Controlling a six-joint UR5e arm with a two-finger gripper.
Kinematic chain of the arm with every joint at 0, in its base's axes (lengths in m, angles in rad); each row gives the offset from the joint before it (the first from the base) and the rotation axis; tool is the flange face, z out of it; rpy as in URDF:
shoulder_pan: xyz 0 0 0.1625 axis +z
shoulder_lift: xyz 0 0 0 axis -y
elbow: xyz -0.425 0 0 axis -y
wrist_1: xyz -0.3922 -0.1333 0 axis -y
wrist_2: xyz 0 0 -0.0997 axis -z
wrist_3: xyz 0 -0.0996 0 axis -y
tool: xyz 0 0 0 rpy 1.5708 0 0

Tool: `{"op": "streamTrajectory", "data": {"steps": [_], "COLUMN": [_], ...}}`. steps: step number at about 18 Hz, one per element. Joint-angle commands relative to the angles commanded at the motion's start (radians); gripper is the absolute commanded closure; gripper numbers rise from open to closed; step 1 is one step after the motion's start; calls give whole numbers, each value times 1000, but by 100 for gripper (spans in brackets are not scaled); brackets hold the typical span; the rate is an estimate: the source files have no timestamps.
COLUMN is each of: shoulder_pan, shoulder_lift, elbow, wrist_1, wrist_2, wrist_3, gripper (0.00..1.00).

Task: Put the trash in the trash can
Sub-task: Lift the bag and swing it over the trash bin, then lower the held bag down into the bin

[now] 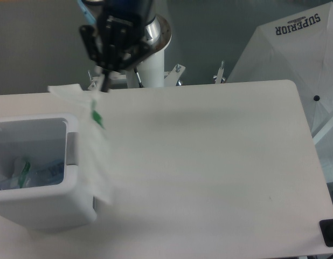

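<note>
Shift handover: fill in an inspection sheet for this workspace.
Surface: white table, bare apart from the bin.
Job's things: translucent bag with green strip hangs from the gripper, beside the bin's right edge; bin at left already holds trash.
Clutter: nothing seen.
Gripper: gripper pinches the bag's top, raised above the table's far edge.
Cables: nothing seen clearly.
Surroundings: white "SUPERIOR" fabric at right; dark object at the lower right corner.
</note>
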Motion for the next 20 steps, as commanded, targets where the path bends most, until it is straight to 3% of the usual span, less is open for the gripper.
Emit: {"op": "streamTrajectory", "data": {"steps": [9, 13, 20], "shoulder_pan": [-83, -92, -109], "shoulder_lift": [51, 26, 45], "elbow": [-86, -80, -116], "wrist_1": [-2, 8, -24], "wrist_2": [2, 3, 14], "wrist_3": [177, 223, 312], "gripper": [100, 100, 100]}}
